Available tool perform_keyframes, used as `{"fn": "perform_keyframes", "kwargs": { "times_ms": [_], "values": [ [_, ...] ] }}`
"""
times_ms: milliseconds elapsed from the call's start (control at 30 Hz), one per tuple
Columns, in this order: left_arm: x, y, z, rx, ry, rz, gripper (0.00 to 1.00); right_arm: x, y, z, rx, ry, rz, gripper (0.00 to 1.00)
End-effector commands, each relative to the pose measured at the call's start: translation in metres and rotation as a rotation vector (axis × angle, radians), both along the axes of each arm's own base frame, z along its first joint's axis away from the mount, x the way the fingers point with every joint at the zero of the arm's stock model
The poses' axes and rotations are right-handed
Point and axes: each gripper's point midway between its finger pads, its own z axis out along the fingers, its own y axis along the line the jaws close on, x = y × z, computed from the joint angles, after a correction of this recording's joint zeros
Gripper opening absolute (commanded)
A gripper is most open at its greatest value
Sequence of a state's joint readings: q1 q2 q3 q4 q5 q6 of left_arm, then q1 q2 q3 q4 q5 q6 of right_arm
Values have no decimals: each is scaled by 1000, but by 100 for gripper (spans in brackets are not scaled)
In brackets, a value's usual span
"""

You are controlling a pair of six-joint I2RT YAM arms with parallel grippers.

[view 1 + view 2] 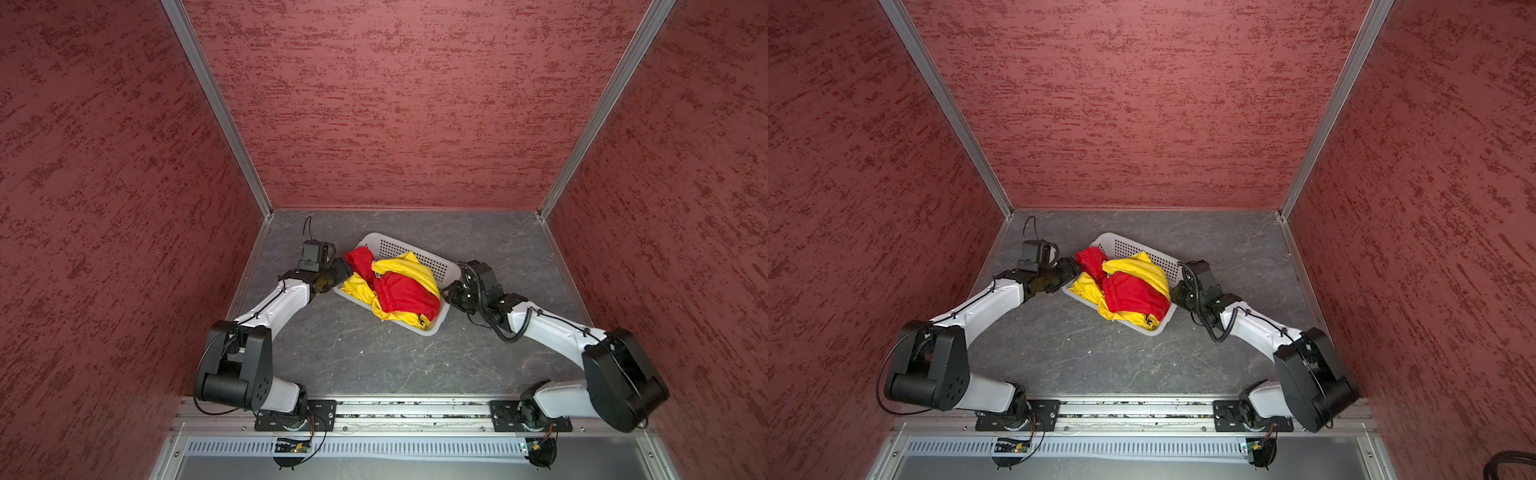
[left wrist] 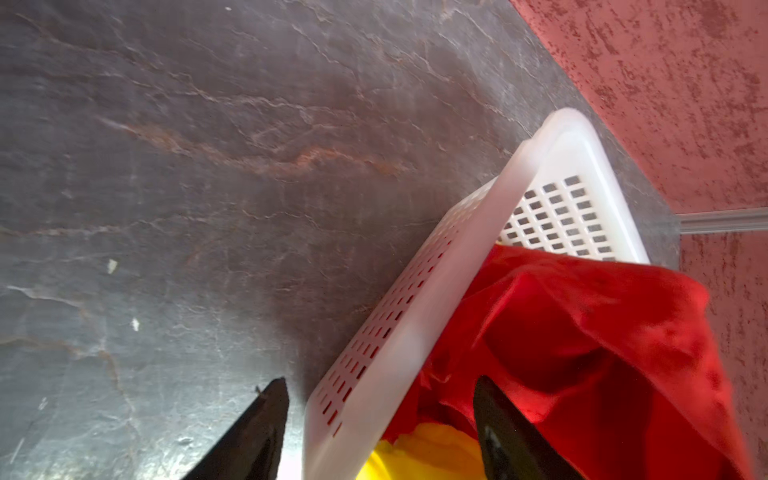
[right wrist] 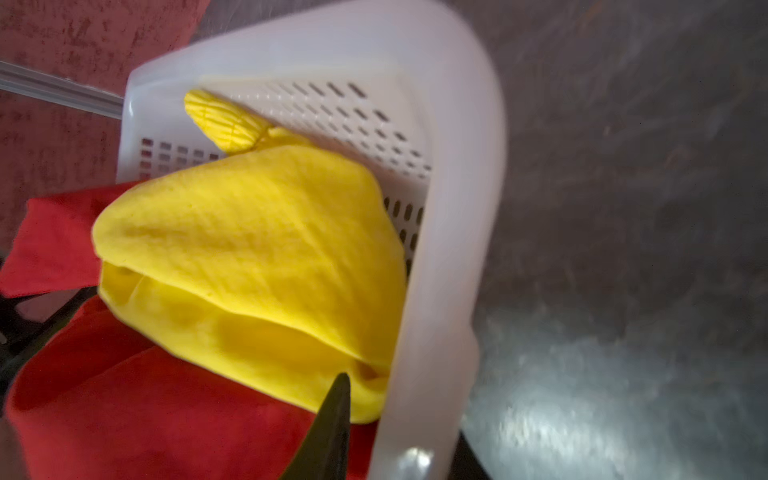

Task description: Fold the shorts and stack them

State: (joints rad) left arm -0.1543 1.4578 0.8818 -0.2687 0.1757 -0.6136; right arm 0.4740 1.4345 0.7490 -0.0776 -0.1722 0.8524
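The red shorts (image 1: pixel 405 293) and the yellow shorts (image 1: pixel 411 266) lie crumpled together in a white perforated basket (image 1: pixel 399 245) at mid-table in both top views. My left gripper (image 1: pixel 345 268) is at the basket's left wall. In the left wrist view the left gripper (image 2: pixel 382 382) is open and straddles the basket wall (image 2: pixel 415 316), one finger outside, the other inside against the red shorts (image 2: pixel 582 332). My right gripper (image 1: pixel 446 291) is at the right wall. In the right wrist view the right gripper (image 3: pixel 407 415) is closed on the basket rim (image 3: pixel 449 208), beside the yellow shorts (image 3: pixel 257 241).
The grey stone-look tabletop (image 1: pixel 374 353) is enclosed by red textured walls (image 1: pixel 395 104) at the back and both sides. An aluminium rail (image 1: pixel 415 409) carrying both arm bases runs along the front edge. The basket stands skewed, nearer the back.
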Motion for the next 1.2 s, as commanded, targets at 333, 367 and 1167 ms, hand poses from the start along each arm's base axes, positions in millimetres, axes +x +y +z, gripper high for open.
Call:
{"fn": "perform_keyframes", "kwargs": {
  "times_ms": [333,367,1167],
  "values": [
    [75,-47,23,-113,-61,-90,58,176,-26,44,-23,-184,0,20],
    [81,-51,24,-118,-65,-94,58,186,-28,42,-41,-182,2,20],
    [82,-32,118,-99,-280,-4,85,211,-114,173,-539,-413,-206,75]
  ]
}}
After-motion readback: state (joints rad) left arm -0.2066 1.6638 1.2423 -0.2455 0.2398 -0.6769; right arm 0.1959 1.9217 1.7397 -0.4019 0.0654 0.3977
